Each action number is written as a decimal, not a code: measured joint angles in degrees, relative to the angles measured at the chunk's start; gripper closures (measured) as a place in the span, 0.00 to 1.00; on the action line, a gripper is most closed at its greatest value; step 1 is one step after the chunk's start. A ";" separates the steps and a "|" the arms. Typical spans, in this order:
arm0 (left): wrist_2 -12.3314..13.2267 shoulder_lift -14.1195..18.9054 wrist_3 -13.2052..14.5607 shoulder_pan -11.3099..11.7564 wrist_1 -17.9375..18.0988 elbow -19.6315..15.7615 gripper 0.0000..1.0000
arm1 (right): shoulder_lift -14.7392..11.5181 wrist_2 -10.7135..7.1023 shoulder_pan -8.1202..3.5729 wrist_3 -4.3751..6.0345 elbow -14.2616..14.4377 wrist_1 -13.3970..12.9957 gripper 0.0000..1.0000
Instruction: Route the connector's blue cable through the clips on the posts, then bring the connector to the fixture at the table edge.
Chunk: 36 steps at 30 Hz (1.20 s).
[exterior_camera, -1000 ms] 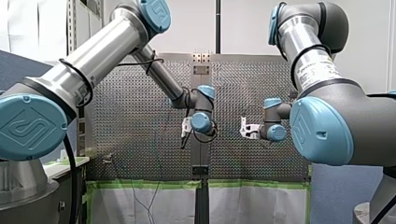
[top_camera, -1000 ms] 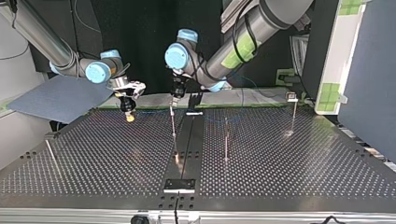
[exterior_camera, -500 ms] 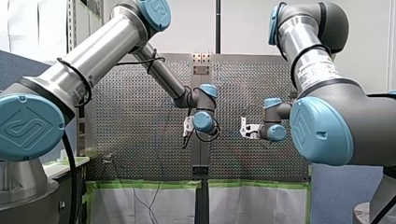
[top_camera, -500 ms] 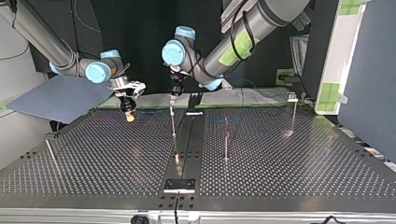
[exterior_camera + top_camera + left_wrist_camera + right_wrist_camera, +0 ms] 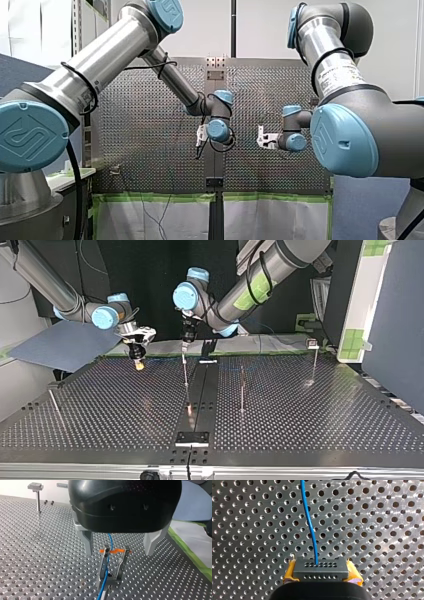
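Top view, from its left: my right gripper (image 5: 136, 360) hangs low over the perforated table (image 5: 325, 410), its yellow pads (image 5: 289, 573) clamped on the sides of the small black connector (image 5: 320, 568). The blue cable (image 5: 310, 522) leaves the connector's face. It looks thin, light and probably limp, so it is better steered by the rigid connector body. Towards the middle, my left gripper (image 5: 119, 552) stands with fingers spread either side of a clip (image 5: 113, 565) on a post (image 5: 185, 372) — the cable seems to pass through it.
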 joint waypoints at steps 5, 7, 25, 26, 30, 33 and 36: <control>-0.36 0.02 0.02 -0.04 -0.03 -0.04 0.00 | 0.01 0.00 0.00 0.00 0.01 0.01 1.00; -0.61 0.20 0.10 -0.21 0.05 -0.29 0.00 | 0.00 0.00 0.00 0.04 0.04 0.05 1.00; -7.72 8.49 -3.49 -2.68 7.78 -8.99 0.00 | 0.09 0.00 0.26 0.10 0.04 0.97 1.00; -8.02 8.92 -3.64 -2.69 8.20 -9.41 0.00 | 0.09 -0.01 0.30 0.11 0.04 0.99 1.00; -8.74 10.99 -4.62 -2.58 10.22 -11.47 0.00 | 0.10 -0.03 0.41 0.13 0.05 1.12 1.00; -8.96 12.69 -5.76 -2.22 11.15 -13.19 0.00 | 0.10 -0.03 0.42 0.12 0.05 1.24 1.00; -8.99 14.34 -6.37 -2.02 11.39 -14.83 0.00 | 0.09 -0.01 0.43 0.12 0.05 1.23 1.00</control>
